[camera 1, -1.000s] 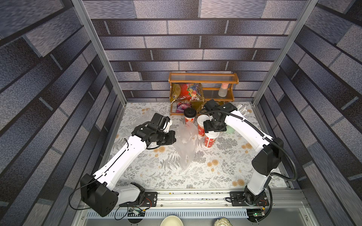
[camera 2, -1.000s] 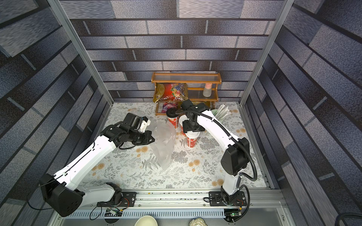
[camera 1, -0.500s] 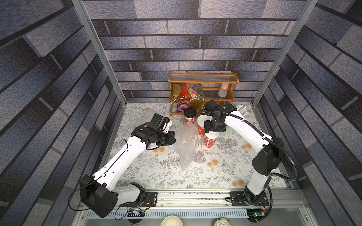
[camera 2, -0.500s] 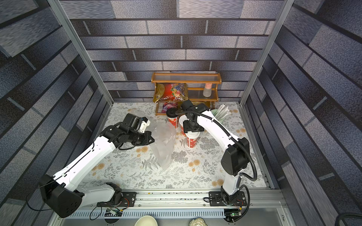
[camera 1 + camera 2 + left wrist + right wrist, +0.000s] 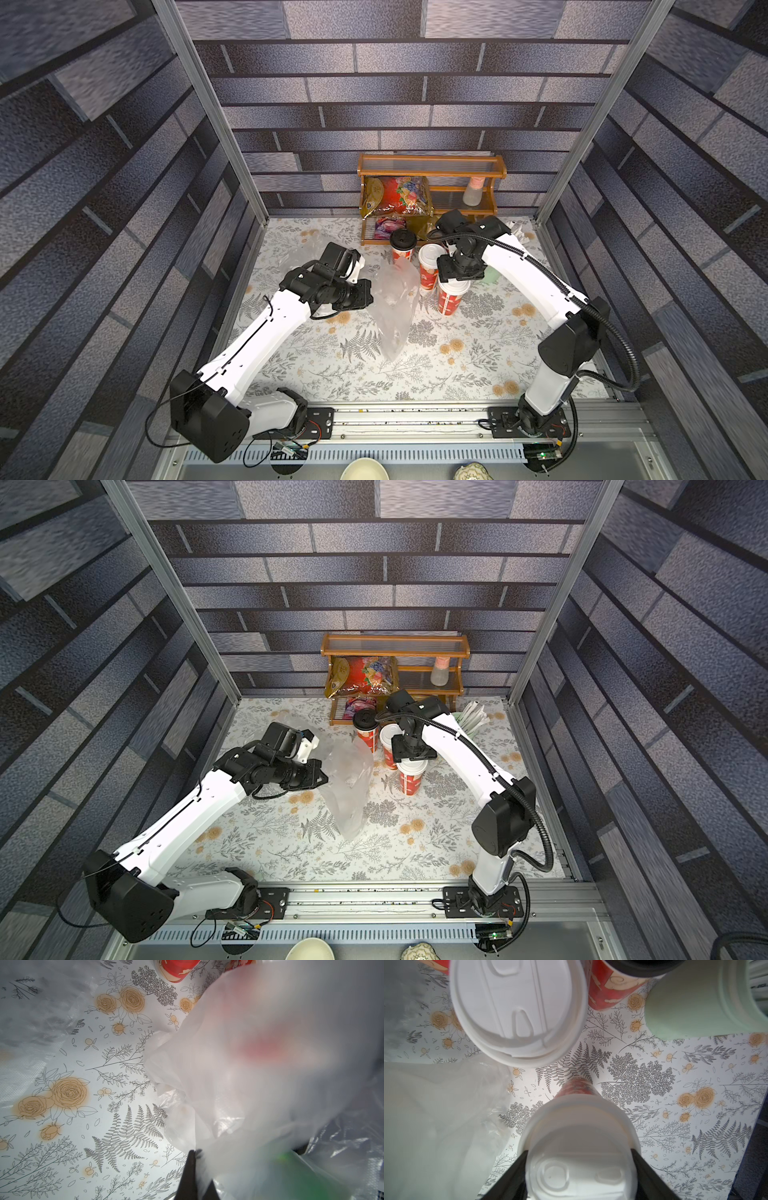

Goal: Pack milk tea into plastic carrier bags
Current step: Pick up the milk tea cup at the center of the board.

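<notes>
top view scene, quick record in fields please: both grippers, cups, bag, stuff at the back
left gripper: shut, pinching an edge of the clear bag
right gripper: on the nearest white-lid cup, fingers against both sides of its lid; cup just being lifted off the table
other cups: second white-lid cup and black-lid cup, upright, outside the bag
bag contents: no cup visible inside
beside right arm: green straw cup
back: wooden shelf with snack packets and pink-capped bottle

Three red cups are upright, clustered: black-lidded cup point(image 5: 402, 246), white-lidded cup point(image 5: 429, 266), front white-lidded cup point(image 5: 449, 298); clear crinkly bag point(image 5: 392, 307) bunched upright beside them.
</notes>
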Robot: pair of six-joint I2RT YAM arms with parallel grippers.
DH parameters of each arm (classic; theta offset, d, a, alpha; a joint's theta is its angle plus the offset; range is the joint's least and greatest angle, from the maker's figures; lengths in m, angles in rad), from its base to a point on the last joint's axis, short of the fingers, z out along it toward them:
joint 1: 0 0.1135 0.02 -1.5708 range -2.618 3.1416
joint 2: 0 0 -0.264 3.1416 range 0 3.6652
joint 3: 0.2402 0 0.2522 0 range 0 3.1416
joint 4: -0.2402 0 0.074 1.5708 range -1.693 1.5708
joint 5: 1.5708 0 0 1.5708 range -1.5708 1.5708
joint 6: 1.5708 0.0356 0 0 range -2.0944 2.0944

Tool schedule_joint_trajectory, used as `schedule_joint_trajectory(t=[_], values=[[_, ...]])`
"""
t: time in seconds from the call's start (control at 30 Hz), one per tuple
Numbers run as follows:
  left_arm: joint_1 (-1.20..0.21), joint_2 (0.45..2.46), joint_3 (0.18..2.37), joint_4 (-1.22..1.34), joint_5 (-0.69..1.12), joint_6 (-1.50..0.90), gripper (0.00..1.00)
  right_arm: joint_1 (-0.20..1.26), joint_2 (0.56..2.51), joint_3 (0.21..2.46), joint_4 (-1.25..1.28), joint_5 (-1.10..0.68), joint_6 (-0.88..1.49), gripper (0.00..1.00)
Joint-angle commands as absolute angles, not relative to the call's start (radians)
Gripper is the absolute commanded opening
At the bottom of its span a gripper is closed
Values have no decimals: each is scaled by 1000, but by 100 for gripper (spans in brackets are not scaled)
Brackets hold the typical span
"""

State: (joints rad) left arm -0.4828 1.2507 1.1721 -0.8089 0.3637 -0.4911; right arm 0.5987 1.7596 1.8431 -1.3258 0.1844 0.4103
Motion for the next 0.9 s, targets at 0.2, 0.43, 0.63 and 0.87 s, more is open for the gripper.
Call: schedule_joint_trajectory(t=[0.2, 0.43, 0.63, 0.87], values=[[-476, 1228, 1166, -792, 382, -509, 2, 597, 1666, 2055, -1484, 147, 426, 64], [-476, 1234, 1167, -784, 385, -510, 2, 610, 1677, 2252, -1602, 127, 439, 63], [-479, 1241, 1168, -778, 387, -512, 2, 653, 1737, 2470, -1717, 130, 459, 61], [-483, 1250, 1180, -780, 386, -514, 2, 717, 1800, 2707, -1794, 120, 502, 59]])
